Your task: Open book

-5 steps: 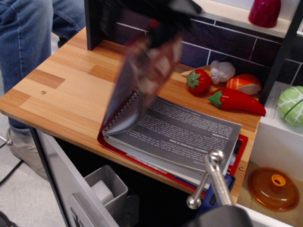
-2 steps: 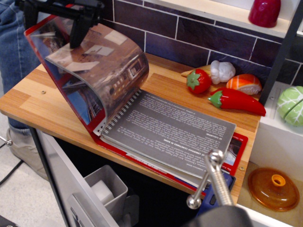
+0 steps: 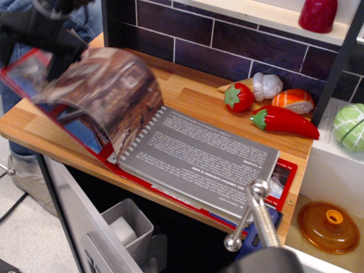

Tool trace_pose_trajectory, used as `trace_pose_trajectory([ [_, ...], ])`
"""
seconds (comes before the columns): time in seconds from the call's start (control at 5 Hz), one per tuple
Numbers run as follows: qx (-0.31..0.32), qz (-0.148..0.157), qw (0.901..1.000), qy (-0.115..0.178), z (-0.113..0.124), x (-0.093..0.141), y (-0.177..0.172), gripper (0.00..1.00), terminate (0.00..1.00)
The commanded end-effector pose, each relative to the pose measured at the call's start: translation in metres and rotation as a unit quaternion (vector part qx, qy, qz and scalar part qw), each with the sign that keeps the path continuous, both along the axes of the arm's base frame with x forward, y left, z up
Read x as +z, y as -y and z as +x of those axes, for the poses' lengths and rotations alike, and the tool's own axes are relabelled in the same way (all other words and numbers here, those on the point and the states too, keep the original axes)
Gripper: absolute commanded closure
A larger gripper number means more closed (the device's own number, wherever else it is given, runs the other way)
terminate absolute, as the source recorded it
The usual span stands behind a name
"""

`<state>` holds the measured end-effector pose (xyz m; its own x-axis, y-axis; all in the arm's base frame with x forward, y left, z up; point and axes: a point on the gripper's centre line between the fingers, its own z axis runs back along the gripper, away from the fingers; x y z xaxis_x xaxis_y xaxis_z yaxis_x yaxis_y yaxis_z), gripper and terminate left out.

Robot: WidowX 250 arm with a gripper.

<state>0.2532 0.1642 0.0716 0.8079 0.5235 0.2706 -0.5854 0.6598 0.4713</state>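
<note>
The spiral-bound book [image 3: 199,162] lies on the wooden counter [image 3: 193,99] with its grey text pages facing up. Its glossy red cover [image 3: 102,96] with building photos is swung over to the left past the spiral and bows in the air above the counter's left part. My black gripper [image 3: 54,45] is at the upper left, at the cover's far left edge, blurred by motion. It seems to hold the cover's edge, but its fingers are not clear.
Toy food sits at the back right: a tomato [image 3: 239,98], garlic [image 3: 266,85], sushi [image 3: 293,101] and a red chili [image 3: 284,122]. A green cabbage [image 3: 350,126] and orange lid [image 3: 329,226] lie right. A metal clamp [image 3: 253,213] stands at the front. A person in jeans [image 3: 85,14] stands left.
The cover has swung from upright over the spine to the left and down, now bowed low over the counter's left part. My gripper moved left and down with it.
</note>
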Motion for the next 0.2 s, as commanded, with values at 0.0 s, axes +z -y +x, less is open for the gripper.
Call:
trace_pose_trajectory([
  [0.0, 0.007, 0.019, 0.9997, -0.01, -0.0141, -0.0055, -0.0206, 0.0, 1.0],
])
